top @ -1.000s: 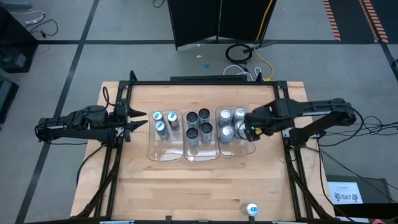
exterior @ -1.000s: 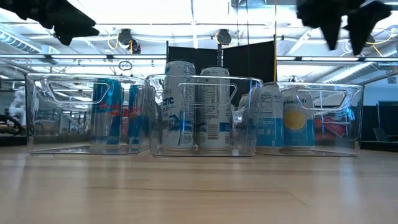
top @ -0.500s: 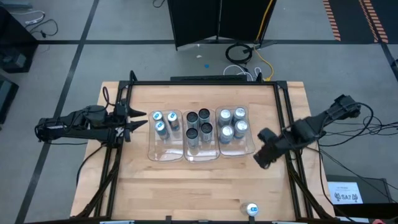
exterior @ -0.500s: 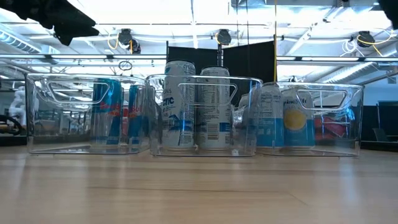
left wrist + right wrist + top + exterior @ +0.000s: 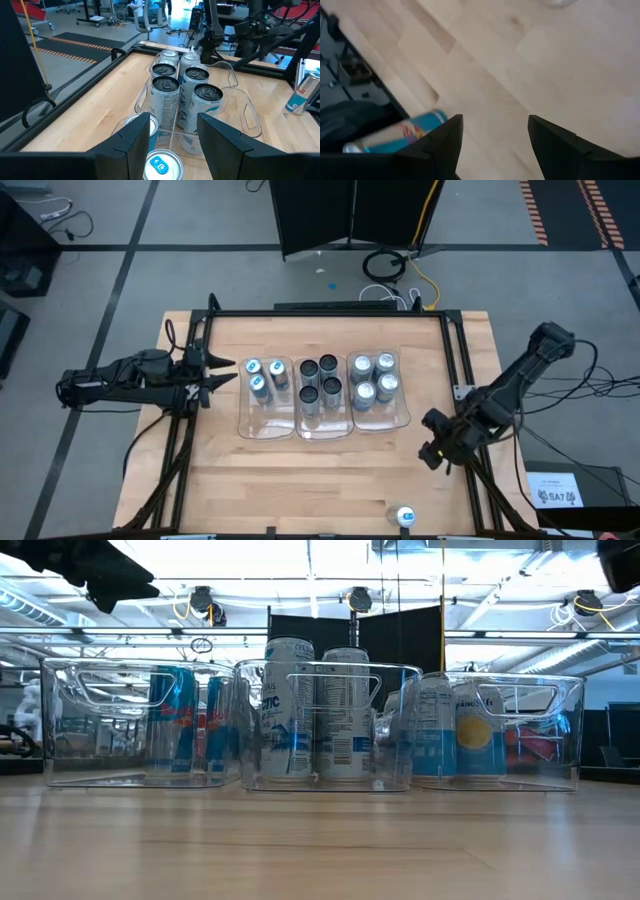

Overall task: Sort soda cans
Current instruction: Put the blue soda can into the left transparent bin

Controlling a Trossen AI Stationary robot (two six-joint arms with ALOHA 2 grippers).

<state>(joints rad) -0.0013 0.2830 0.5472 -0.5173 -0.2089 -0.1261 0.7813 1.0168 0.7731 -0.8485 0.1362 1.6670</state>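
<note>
- The right gripper (image 5: pixel 437 452) is hovering empty and parted over the table's (image 5: pixel 330 480) near right edge.
- The left gripper (image 5: pixel 222 374) is waiting parted beside the left tray (image 5: pixel 266 429).
- Three clear trays are holding the soda cans (image 5: pixel 329 390): three blue-topped, four dark-topped, four silver-topped.
- One blue can (image 5: pixel 405 517) is sitting alone at the front edge.

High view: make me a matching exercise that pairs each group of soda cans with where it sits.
Things:
1. three blue-topped cans
2. dark-topped cans
3. silver-topped cans
4. lone can

Places:
A. middle tray
B. on the bare table, near edge, outside every tray
C. right tray
D. left tray

Pairs: 1-D, 2-A, 3-C, 4-B
</note>
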